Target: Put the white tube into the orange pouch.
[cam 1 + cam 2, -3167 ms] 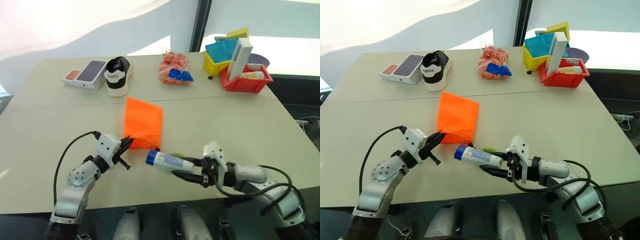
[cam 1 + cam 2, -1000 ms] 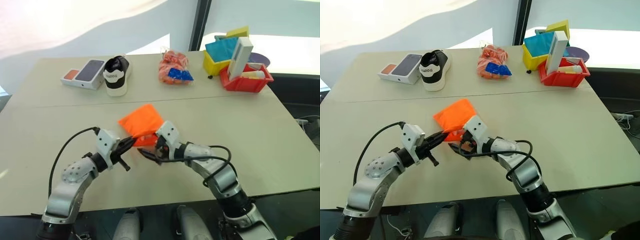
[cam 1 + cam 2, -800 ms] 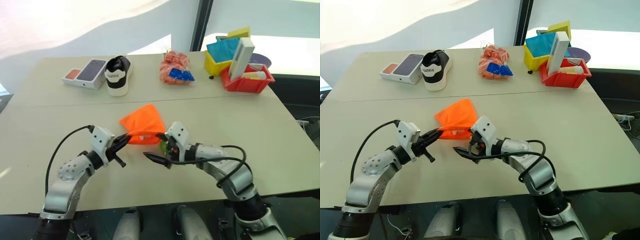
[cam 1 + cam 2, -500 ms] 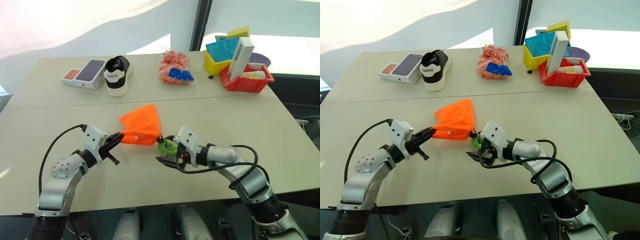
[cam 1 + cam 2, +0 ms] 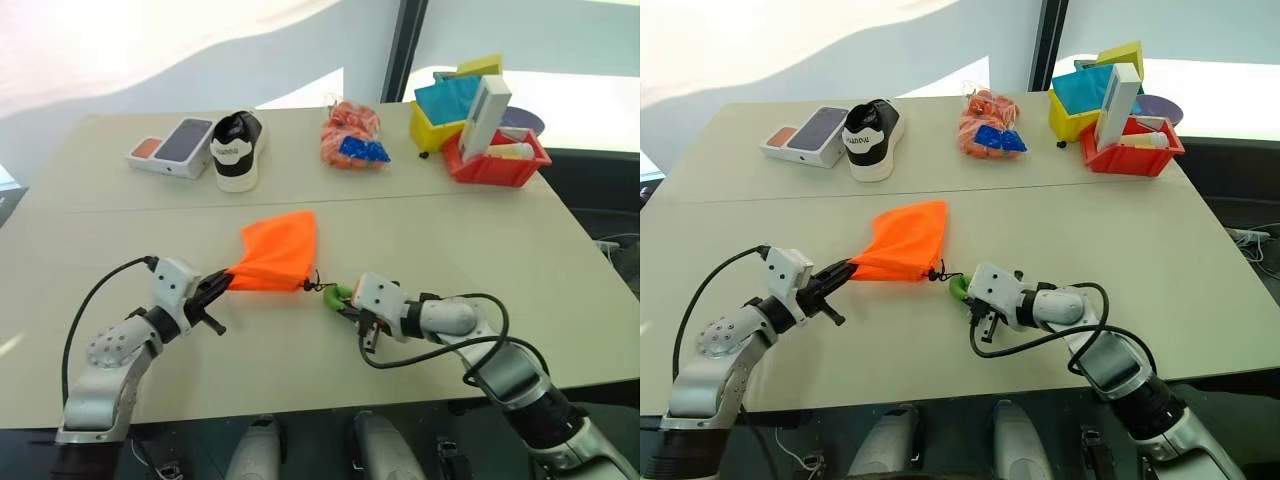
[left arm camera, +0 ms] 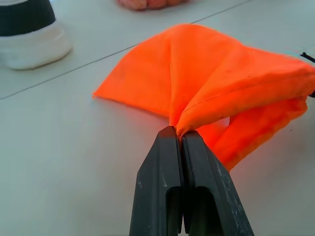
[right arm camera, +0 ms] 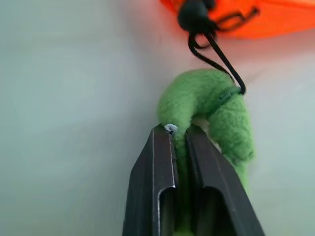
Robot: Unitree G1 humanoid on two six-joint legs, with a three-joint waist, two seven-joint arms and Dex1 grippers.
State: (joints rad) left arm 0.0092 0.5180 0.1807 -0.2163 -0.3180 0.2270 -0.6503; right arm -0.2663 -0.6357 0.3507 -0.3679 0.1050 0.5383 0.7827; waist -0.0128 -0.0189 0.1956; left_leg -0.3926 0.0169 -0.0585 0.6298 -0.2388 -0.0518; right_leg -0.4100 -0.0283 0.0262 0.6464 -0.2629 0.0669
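Left claw [image 6: 178,133] pinches the orange pouch [image 5: 278,260]; right claw [image 7: 178,132] grips its green ring [image 7: 206,105], seemingly taut.

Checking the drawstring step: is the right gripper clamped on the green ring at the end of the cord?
Yes. In the right wrist view the right gripper pinches the fuzzy green ring, its fingers closed on it.

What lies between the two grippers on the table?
Between the left gripper and the right gripper lie the orange pouch, its black cord and the green ring, as both eye views show.
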